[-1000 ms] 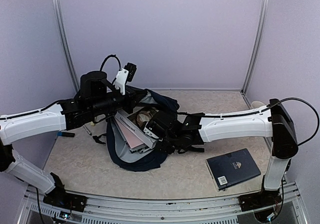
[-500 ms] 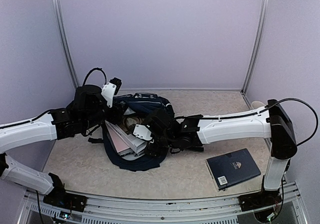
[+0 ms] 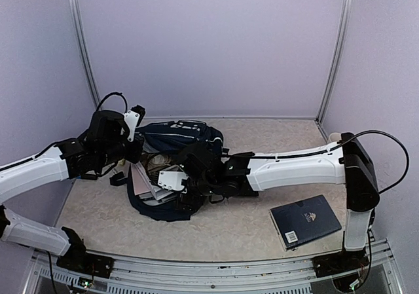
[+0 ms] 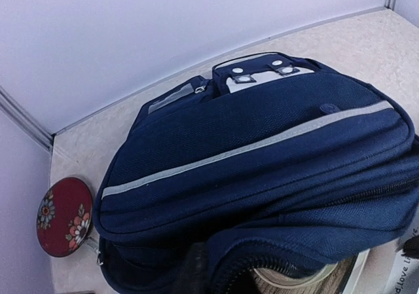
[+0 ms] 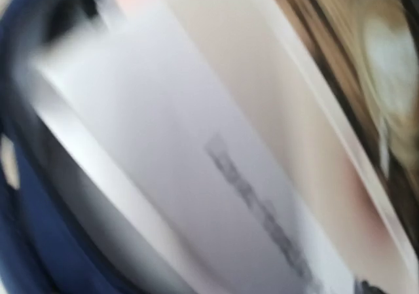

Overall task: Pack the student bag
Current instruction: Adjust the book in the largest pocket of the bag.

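Right gripper [image 3: 165,184] (grip unreadable) now deeper in mouth of large navy fabric backpack [image 3: 190,135], centre-left of frame. Left gripper [image 3: 133,151], likewise unreadable, has retreated leftwards. Flap has sagged, and pale stacked books [image 3: 143,179] look mostly packed.

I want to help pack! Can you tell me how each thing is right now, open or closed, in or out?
Bag: lying down, open along one side.
Books: in the bag, partly sticking out of the opening.
Navy book: closed, lying flat, outside the bag.
Red round case: lying beside the bag, outside it.
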`<action>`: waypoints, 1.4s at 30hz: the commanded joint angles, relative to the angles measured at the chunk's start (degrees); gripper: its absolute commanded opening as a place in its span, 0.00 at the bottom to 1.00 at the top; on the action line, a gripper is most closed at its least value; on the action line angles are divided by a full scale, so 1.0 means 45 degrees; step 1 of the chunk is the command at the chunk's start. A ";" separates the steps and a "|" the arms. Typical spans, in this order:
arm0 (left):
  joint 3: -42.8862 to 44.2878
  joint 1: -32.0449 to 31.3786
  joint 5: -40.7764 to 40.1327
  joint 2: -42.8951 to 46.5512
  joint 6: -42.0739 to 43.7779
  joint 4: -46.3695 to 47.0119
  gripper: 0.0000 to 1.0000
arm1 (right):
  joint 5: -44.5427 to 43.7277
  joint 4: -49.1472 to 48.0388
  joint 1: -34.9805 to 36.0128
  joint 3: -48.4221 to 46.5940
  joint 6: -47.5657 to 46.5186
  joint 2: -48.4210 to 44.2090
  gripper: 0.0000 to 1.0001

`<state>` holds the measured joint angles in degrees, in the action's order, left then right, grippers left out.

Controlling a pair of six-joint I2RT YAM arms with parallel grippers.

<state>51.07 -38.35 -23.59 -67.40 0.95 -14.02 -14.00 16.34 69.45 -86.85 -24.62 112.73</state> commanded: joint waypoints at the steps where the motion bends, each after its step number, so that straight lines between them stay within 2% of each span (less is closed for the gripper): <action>1: -0.0233 -0.0169 0.1278 0.0748 0.0214 0.0095 0.00 | 0.0954 -0.0371 0.0244 -0.0946 -0.0267 0.0737 0.97; 7: 0.0527 -0.1437 0.1797 0.0699 -0.0230 0.0094 0.00 | 0.0651 -0.0582 0.0481 -0.2135 -0.0718 0.1690 0.98; 13: 0.1093 -0.2082 0.3028 0.0407 -0.0879 0.0405 0.00 | -0.1192 -0.0834 0.0223 -0.2053 -0.0054 0.1870 0.94; 19: 0.1658 -0.2413 0.3879 0.0232 -0.1506 0.0624 0.00 | -0.3568 -0.0256 -0.0185 -0.1730 0.1740 0.1092 0.90; 23: 0.1910 -0.2309 0.3179 0.0431 -0.1801 0.0228 0.00 | -0.4139 0.0092 -0.0331 -0.0565 0.2774 -0.0069 0.90; 29: 0.2420 -0.2185 0.2167 0.0054 -0.2023 -0.0618 0.00 | -0.4219 0.0669 -0.0723 0.0283 0.4132 -0.0739 0.89; 35: 0.1543 -0.0729 0.3928 -0.0384 -0.2826 0.0468 0.00 | -0.2572 -0.0529 -0.0697 -0.1021 0.3881 0.0391 0.87; 38: 0.1061 -0.0458 0.3826 -0.0073 -0.2952 0.0830 0.00 | -0.2220 -0.0533 -0.0589 -0.1889 0.3740 0.1037 0.87; 42: 0.0426 -0.0262 0.3800 0.0002 -0.3062 0.0928 0.00 | -0.1208 -0.0815 -0.0256 -0.1872 0.3118 0.1021 0.91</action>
<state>55.68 -40.14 -8.56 -68.07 -10.72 -12.91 -24.23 17.43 67.02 -93.30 -8.93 116.51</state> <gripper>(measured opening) 0.030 0.890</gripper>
